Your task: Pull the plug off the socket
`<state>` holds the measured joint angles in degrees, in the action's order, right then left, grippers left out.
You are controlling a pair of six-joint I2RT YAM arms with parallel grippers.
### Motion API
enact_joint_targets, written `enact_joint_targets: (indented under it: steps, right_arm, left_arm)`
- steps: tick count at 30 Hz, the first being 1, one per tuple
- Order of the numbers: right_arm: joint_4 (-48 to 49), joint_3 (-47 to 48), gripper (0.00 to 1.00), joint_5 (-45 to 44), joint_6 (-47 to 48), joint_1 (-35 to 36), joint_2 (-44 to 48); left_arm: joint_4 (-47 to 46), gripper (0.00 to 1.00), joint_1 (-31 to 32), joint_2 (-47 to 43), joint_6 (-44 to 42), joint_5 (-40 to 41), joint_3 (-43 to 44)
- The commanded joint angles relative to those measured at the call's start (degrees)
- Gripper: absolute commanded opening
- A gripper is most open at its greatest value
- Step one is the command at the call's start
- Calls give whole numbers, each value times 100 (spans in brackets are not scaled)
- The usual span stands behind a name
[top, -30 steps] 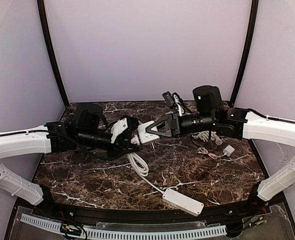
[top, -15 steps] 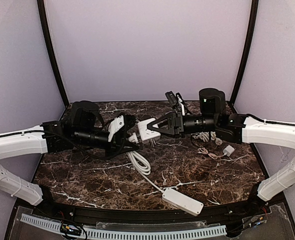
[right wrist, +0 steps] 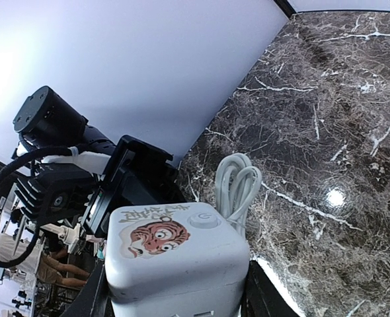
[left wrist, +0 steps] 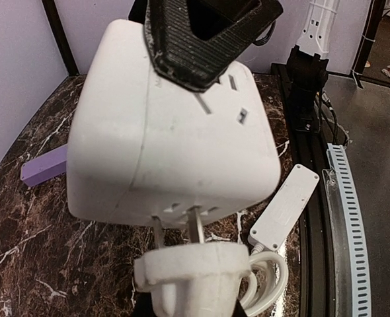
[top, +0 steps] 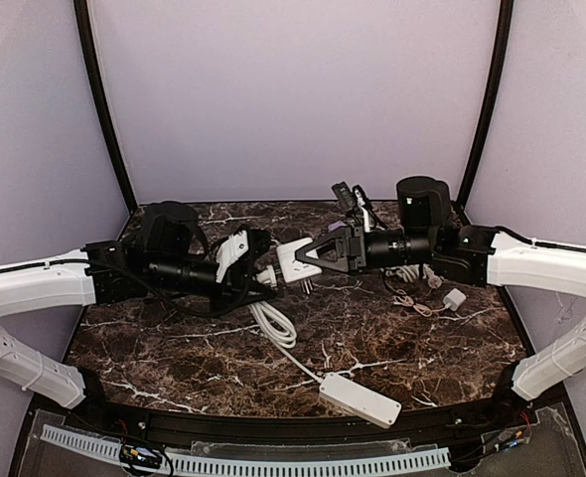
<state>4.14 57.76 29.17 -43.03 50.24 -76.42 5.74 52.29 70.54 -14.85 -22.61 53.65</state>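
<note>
The socket (top: 295, 260), a white cube with a tiger sticker (right wrist: 156, 236), hangs above the table with my right gripper (top: 311, 260) shut on it, dark fingers (right wrist: 260, 290) on both its sides. My left gripper (top: 256, 276) is shut on the plug (left wrist: 195, 276), just left of the cube. The left wrist view shows the plug's metal prongs (left wrist: 195, 224) bared between the plug head and the socket (left wrist: 172, 125), their tips at the cube's holes. The thick white cord (top: 278, 328) runs down to the power strip (top: 361, 399).
A small white charger (top: 454, 298) with a thin tangled cable lies under the right arm. A purple block (left wrist: 43, 165) lies on the marble near the back middle. The power strip (left wrist: 284, 208) rests by the table's front edge.
My left arm drew back to the left and the right gripper shifted right with the cube. The plug head came away from the cube's face, baring its prongs.
</note>
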Motion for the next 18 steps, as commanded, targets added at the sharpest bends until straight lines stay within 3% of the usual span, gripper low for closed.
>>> enact_joint_targets:
  steps: [1, 10, 18]
  right_arm:
    - [-121, 140, 0, -820, 423, -135, 420]
    - [-245, -397, 0, -1012, 14, -770, 1047]
    - [-638, -428, 0, -1299, 214, -927, 1277]
  left_arm:
    - [490, 1, -64, -118, 168, 24, -42]
    - [455, 1, -63, -198, 176, 90, -74]
    - [429, 1, -71, -208, 185, 188, -82]
